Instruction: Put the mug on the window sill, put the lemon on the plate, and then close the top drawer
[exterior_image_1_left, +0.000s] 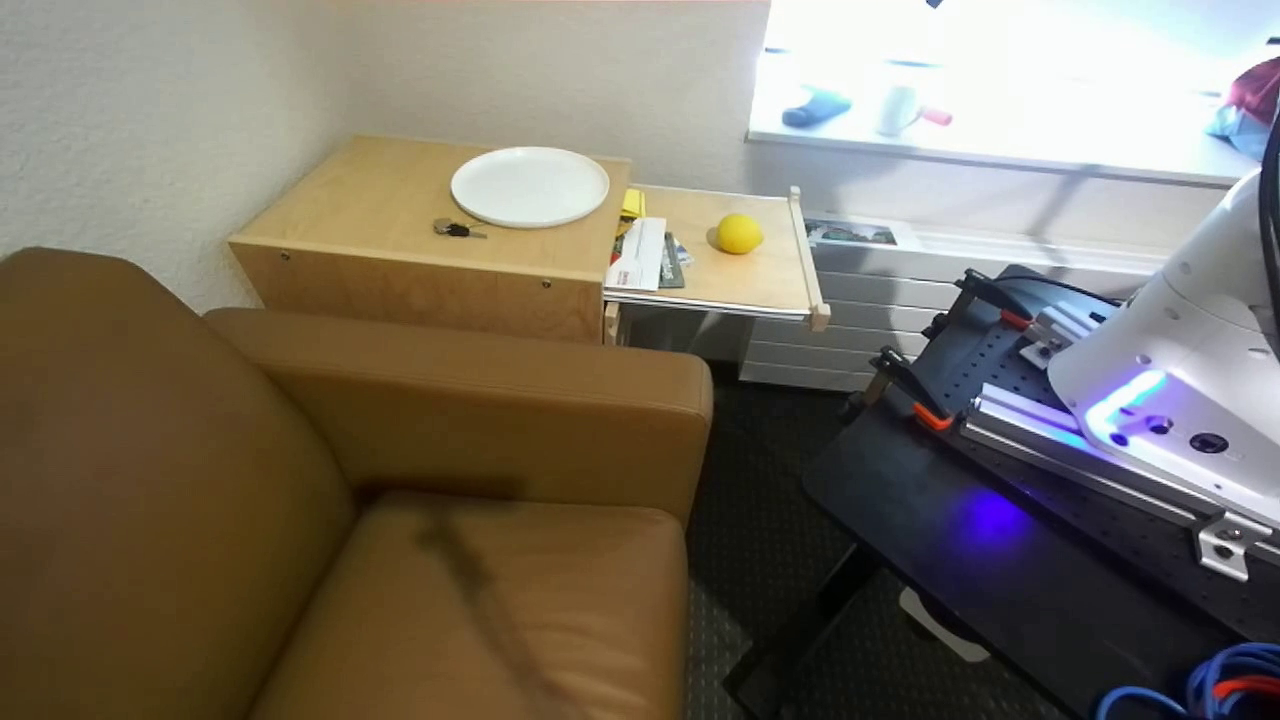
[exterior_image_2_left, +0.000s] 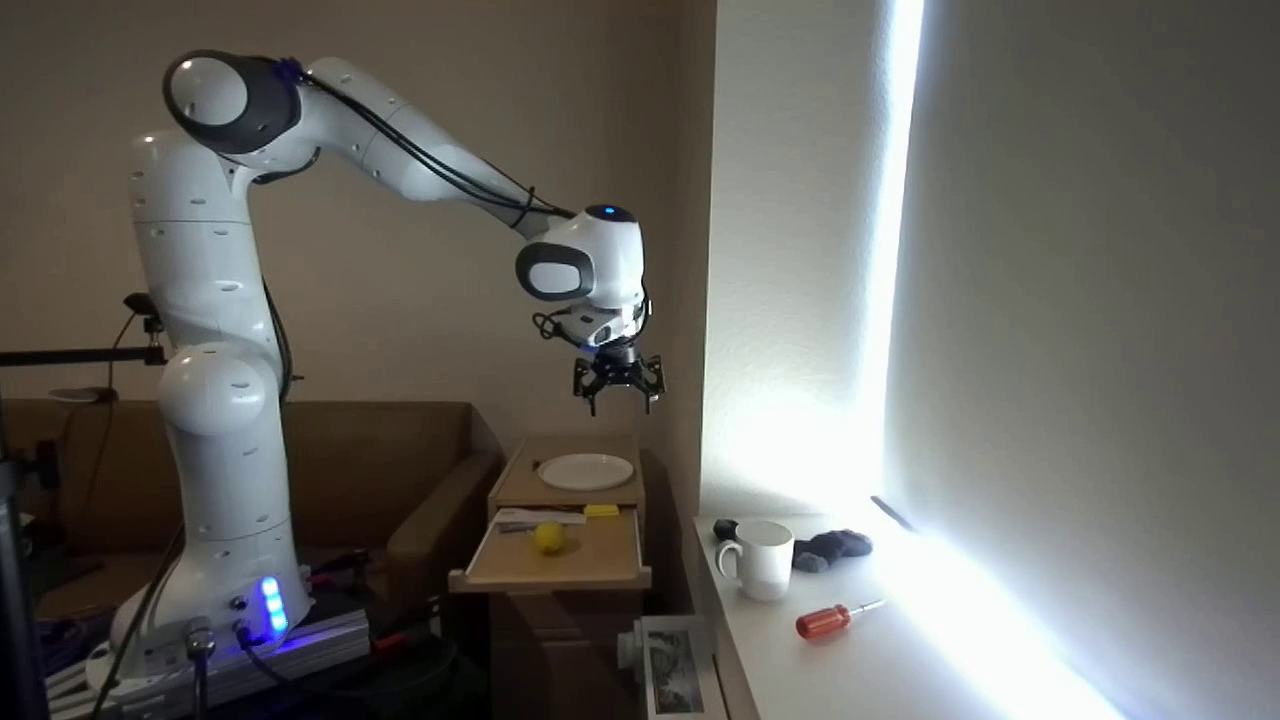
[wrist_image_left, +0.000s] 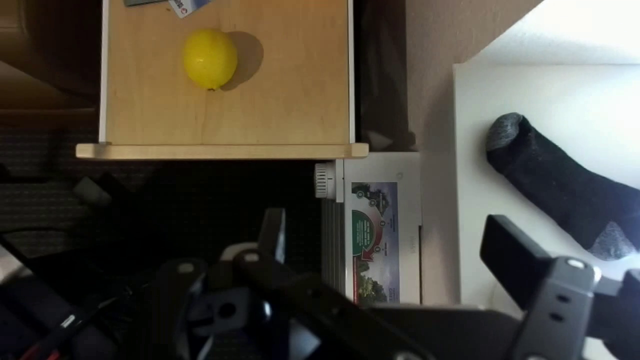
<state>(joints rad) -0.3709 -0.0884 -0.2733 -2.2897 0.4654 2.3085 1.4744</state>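
Black, jointed fingers (wrist_image_left: 512, 256) are held wide apart in mid-air and pointed downward. On the flat white window sill (exterior_image_2_left: 800, 672), a white, cylindrical, single-handled mug (exterior_image_2_left: 767, 562) is stood upright near a dark fabric sock (wrist_image_left: 565, 187) and a red-handled screwdriver (exterior_image_2_left: 830, 620). A round yellow lemon (wrist_image_left: 210, 58) is contained in the extended pale wooden top drawer (wrist_image_left: 295, 105), while a round white plate (exterior_image_1_left: 530, 187) is supported near dark keys (exterior_image_1_left: 458, 230) on the light wooden tabletop (exterior_image_1_left: 360, 200).
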